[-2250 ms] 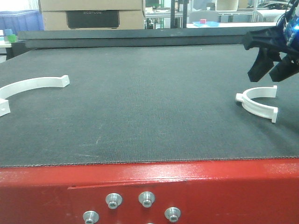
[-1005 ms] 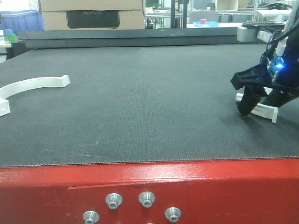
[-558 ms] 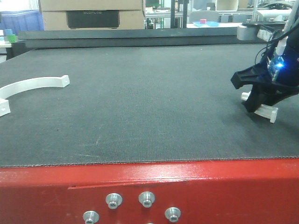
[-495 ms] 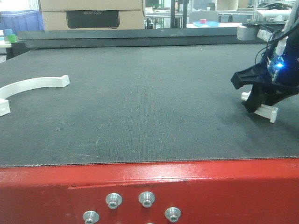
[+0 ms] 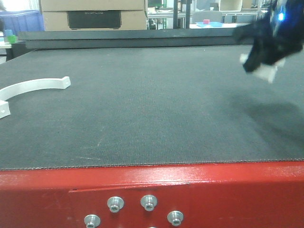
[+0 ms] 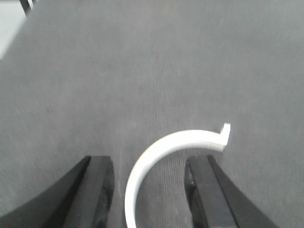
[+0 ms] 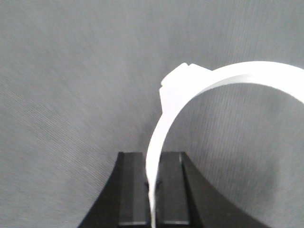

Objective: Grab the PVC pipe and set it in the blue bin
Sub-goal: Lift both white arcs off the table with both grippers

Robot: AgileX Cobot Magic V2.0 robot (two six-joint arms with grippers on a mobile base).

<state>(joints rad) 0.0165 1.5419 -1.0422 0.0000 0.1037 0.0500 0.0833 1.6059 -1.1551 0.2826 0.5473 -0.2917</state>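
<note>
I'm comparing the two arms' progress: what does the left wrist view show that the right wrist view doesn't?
Left wrist only: the left tool, open, with a white curved PVC piece lying flat, seen between its fingers. Right wrist only: the right tool shut on a second white curved PVC piece. Both: the dark grey textured mat.

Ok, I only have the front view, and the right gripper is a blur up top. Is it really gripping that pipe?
Observer: Yes. In the right wrist view the right gripper is shut on the held pipe, pinching the thin edge partway along its curve.
Operator: And the left arm? I can't see it at all.
Observer: The left wrist view shows the left gripper open, one finger on each side of the left pipe, which lies flat on the mat.
</note>
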